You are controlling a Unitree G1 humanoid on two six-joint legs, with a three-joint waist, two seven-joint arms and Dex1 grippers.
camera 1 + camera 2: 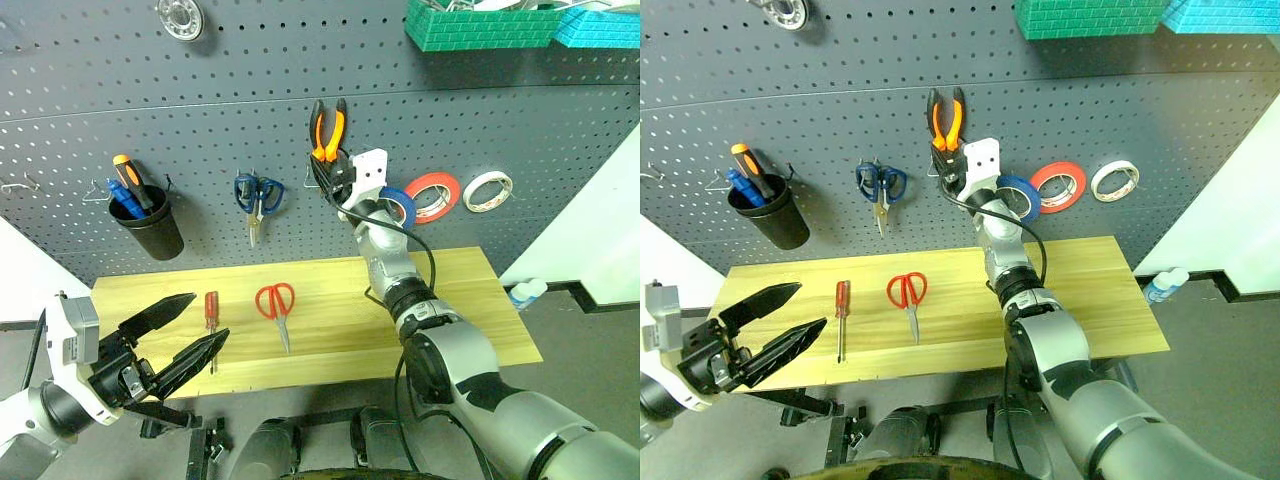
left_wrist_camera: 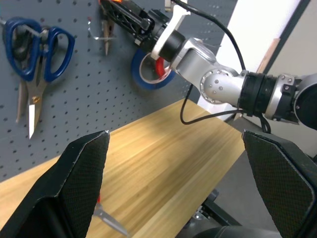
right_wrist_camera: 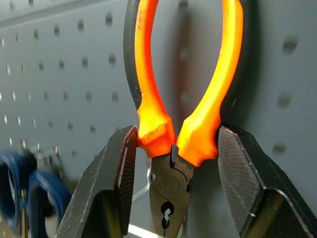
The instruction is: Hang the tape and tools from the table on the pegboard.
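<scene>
- The right wrist view gives the closest look at the pliers (image 3: pixel 171 124): the two black fingers (image 3: pixel 116 183) of the right gripper (image 3: pixel 173 171) press against the base of the orange-and-black handles, one on each side, so the gripper is clamped on them. The handles rise in a loop against the pegboard (image 3: pixel 59 74), and the grey metal head with its pivot points down between the fingers.
- The head views show what that close view cannot: the pliers sit high on the board, between the blue-handled scissors (image 1: pixel 258 195) and the dark blue tape (image 1: pixel 402 205) (the tape already hangs on the board, just beside the red-orange roll (image 1: pixel 434 196) and the white roll (image 1: pixel 487 190)).
- Still lying on the table (image 1: pixel 460 300) are the red-handled scissors (image 1: pixel 277 308), blades pointing toward the near edge, and the small red-handled screwdriver (image 1: pixel 211 318) near them to the left, apart from each other.
- The left gripper (image 1: pixel 178 335) hovers near the table's front left corner with its fingers spread wide and nothing between them; its own wrist view confirms this, looking across the bare wood toward the right arm (image 2: pixel 223 84) at the board.
- A black cup (image 1: pixel 150 228) on the board holds an orange-and-black-handled screwdriver (image 1: pixel 130 180).
</scene>
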